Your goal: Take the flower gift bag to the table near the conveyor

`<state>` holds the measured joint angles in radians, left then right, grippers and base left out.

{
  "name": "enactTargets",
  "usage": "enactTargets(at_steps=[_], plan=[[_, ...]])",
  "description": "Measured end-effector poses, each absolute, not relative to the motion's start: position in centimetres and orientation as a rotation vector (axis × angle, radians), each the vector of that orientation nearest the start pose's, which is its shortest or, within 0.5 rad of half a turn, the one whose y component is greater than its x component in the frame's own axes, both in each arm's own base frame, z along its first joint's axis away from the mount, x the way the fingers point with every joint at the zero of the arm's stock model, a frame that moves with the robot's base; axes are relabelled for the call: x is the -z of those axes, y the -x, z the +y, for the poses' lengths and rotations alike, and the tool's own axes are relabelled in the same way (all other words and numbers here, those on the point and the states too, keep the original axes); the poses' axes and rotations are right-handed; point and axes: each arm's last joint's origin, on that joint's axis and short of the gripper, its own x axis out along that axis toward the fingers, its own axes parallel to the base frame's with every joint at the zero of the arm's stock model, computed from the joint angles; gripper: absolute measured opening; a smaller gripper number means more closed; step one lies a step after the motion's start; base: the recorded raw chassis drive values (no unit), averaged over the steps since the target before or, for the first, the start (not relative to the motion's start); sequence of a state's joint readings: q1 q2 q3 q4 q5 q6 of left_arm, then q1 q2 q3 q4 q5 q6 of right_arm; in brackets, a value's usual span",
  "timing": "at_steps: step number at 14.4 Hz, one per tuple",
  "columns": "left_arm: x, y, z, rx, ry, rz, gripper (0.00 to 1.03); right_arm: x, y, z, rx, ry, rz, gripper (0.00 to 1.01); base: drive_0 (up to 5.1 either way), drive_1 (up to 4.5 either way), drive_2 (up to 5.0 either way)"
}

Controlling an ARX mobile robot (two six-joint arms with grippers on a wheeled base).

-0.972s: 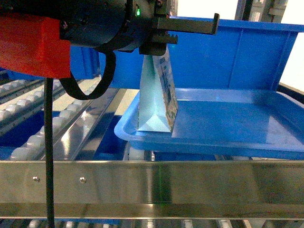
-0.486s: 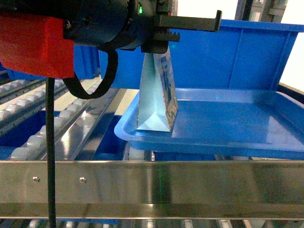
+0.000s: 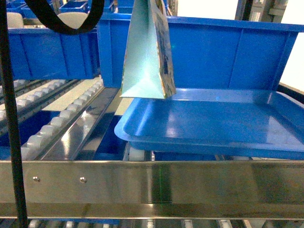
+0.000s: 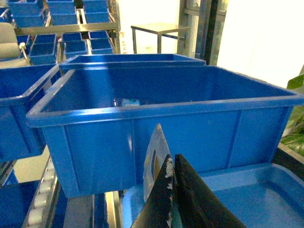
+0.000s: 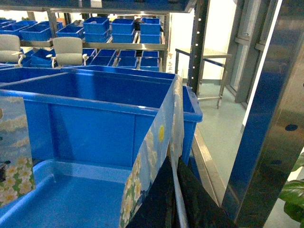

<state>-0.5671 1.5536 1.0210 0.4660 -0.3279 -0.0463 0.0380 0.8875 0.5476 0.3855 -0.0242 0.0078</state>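
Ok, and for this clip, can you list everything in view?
flower gift bag: one, daisy print with light-blue sides, hanging above the tray's left end
second daisy-print bag: one, in the right wrist view
tray: one, blue, on the conveyor
bins: many, blue, behind the tray and on far shelves
conveyor: one, steel with white rollers, left and front
chairs: two, pale, background
side table: one, dark frame, background
cable: one, black, left
left gripper: black, shut on the flower gift bag
right gripper: black, shut on the second daisy-print bag
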Motion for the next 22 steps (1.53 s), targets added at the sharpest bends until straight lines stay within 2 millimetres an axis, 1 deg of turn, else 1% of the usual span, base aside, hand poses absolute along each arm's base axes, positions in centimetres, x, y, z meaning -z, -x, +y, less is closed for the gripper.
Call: enactTargets(at_steps=[3,5,6,7,8,9,10,11,15,22], plan=[[-30.9,-29.4,-17.5,0.234,0.030,-0.017,0.02,-28.8,-20.1,0.8,-0.062,-0.008,-0.046,0.02,0.0,0.00,0.0],[-32.7,-27.9,-16.3,0.197,0.037,-0.134,0.02,-28.8,-20.1,0.8,-0.062,-0.008,-0.045,0.02,0.0,0.00,0.0],[-33.1,-27.3,-15.6,0.186,0.034,-0.140,0.02,-28.8,-20.1,0.8,-0.062,-0.008,-0.045,0.02,0.0,0.00,0.0],[-33.5,-26.5,-14.3,0.149,0.026,-0.185,0.02,-28.7,-20.1,0.8,-0.062,-0.008,-0.045,0.02,0.0,0.00,0.0],[-33.4,-25.7,-13.0,0.110,0.015,-0.201,0.02,-28.8,-20.1,0.8,-0.062,-0.008,-0.046,0.02,0.0,0.00,0.0],[-33.4,-25.2,-12.2,0.094,0.009,-0.211,0.02,-28.8,-20.1,0.8,-0.062,-0.008,-0.046,0.02,0.0,0.00,0.0],[-33.4,-25.0,-11.9,0.088,0.005,-0.203,0.02,-28.8,-20.1,0.8,-0.062,-0.008,-0.045,0.02,0.0,0.00,0.0],[-33.4,-25.0,-11.9,0.091,0.003,-0.201,0.02,-28.8,-20.1,0.8,-0.062,-0.008,-0.046,0.02,0.0,0.00,0.0],[-33.4,-24.9,-12.1,0.110,0.003,-0.203,0.02,-28.7,-20.1,0.7,-0.052,-0.008,-0.046,0.02,-4.7,2.68,2.7],[-33.4,-25.0,-11.9,0.096,0.002,-0.200,0.02,-28.8,-20.1,0.7,-0.052,-0.008,-0.048,0.02,-4.8,2.63,2.6]])
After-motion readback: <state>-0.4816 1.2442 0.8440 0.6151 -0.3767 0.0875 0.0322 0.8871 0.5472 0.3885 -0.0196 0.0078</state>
